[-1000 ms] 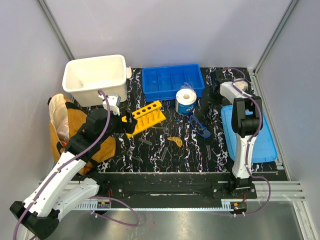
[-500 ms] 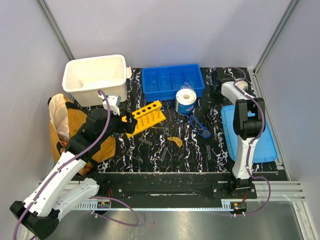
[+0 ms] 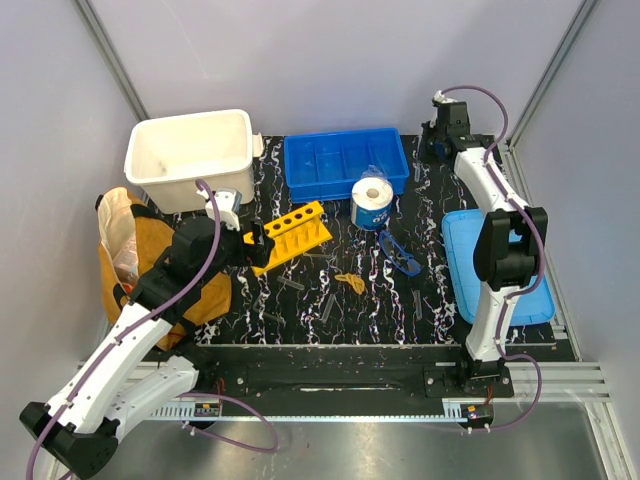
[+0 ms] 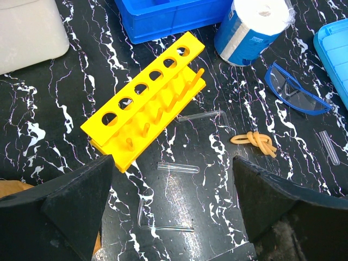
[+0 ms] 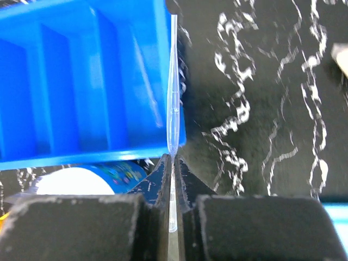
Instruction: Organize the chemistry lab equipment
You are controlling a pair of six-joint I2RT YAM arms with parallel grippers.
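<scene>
Lifted the right end effector (image 5: pixel 173 163) up from the right part of the surface within the last second. Keeps it pinched narrow on a thin clear plastic tube (image 5: pixel 173 81), just beside the blue compartmented plastic tray (image 5: pixel 117 76); likely heading for a compartment. Holds the left end effector (image 4: pixel 171 161) spread wide, unmoved, near the yellow six-holed plastic rack (image 4: pixel 144 103) left of centre. Leaves loose tubes (image 4: pixel 178 168) and blue-rimmed clear goggles (image 4: pixel 296 92) mid-surface.

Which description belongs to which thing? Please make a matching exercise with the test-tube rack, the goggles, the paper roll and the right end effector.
Things:
1 test-tube rack
2 goggles
3 paper roll
4 right end effector

Descriptions:
A shut on a thin clear tube
B yellow, holes empty
C blue rim
D white, blue wrapper

Pairs: 1-B, 2-C, 3-D, 4-A.
</scene>
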